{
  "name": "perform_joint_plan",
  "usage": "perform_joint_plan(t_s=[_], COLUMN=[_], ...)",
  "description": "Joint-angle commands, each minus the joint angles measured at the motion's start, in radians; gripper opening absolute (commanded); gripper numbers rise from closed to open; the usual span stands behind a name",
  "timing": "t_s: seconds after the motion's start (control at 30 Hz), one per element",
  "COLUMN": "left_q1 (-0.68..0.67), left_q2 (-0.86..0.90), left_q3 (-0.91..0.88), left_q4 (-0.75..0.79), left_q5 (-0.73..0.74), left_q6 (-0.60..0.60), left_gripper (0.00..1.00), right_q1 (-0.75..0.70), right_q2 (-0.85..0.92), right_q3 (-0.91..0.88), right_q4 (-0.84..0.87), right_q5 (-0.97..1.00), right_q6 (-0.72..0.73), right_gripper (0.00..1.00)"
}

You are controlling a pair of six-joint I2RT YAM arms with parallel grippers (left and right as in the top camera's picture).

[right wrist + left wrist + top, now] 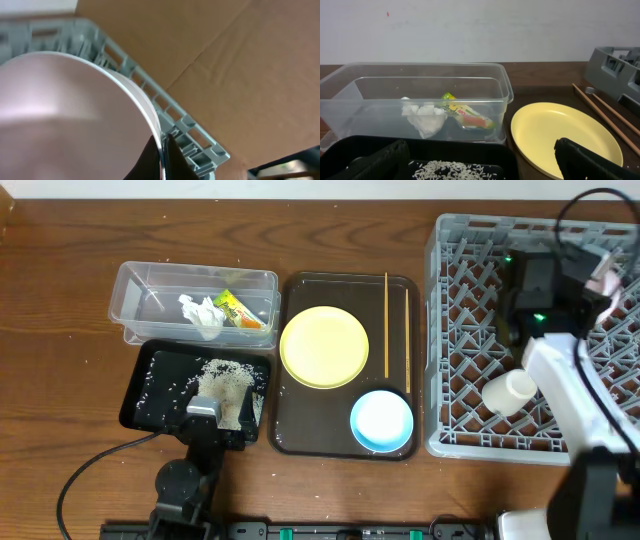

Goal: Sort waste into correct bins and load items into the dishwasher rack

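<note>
My right gripper is shut on the rim of the small white bowl, above the grey dishwasher rack near its back right part. My left gripper is open and empty, low over the black tray that holds loose rice. The clear tub holds the white tissue and the green-yellow wrapper. The yellow plate, blue bowl and two chopsticks lie on the brown tray.
The dark brown serving tray sits between the black tray and the rack. A black cable runs over the table at the front left. Another cable arcs above the rack's far right.
</note>
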Motion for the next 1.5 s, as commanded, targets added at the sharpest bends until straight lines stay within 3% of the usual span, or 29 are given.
perform_joint_plan(t_s=[0.0,0.27,0.43,0.47,0.57,0.6,0.7,0.9,1.07,1.2,1.33,1.47], left_q1=[0.005,0.005,0.005,0.005,0.005,0.005,0.005,0.005,0.005,0.005,0.005,0.005], left_q2=[-0.007,-0.007,-0.007,-0.007,-0.007,-0.007,-0.007,-0.007,-0.007,-0.007,-0.007,-0.007], left_q3=[-0.026,-0.026,-0.026,-0.026,-0.026,-0.026,-0.026,-0.026,-0.026,-0.026,-0.026,-0.026], left_q4=[-0.026,-0.026,-0.026,-0.026,-0.026,-0.026,-0.026,-0.026,-0.026,-0.026,-0.026,-0.026], left_q5=[-0.002,-0.001,-0.001,-0.001,-0.001,-0.001,-0.001,-0.001,-0.001,-0.002,-0.001,-0.002], left_q6=[0.006,0.006,0.006,0.006,0.006,0.006,0.006,0.006,0.006,0.006,0.006,0.006], left_gripper=[0.95,0.95,0.95,0.95,0.95,0.96,0.95,0.95,0.95,0.95,0.95,0.95], right_q1=[-0.003,0.095,0.166,0.175,0.201,0.211,0.239,0.292,0.361,0.438,0.533,0.601], right_q2=[0.078,0.170,0.170,0.170,0.166,0.160,0.119,-0.078,-0.245,-0.278,-0.242,-0.180], right_q3=[0.006,0.006,0.006,0.006,0.006,0.006,0.007,0.013,0.019,0.018,-0.014,-0.064], right_q4=[0.007,0.003,0.004,0.002,0.002,0.002,0.002,-0.086,-0.282,-0.464,-0.601,-0.594], right_q5=[0.021,0.021,0.023,0.026,0.050,0.049,0.023,-0.428,-0.940,-1.332,-1.393,-1.221], right_q6=[-0.094,-0.138,-0.160,-0.160,-0.173,-0.175,-0.180,-0.229,-0.068,0.041,0.080,0.095], right_gripper=[0.01,0.02,0.17,0.22,0.68,0.78,0.98,0.96,0.86,0.82,0.83,0.84])
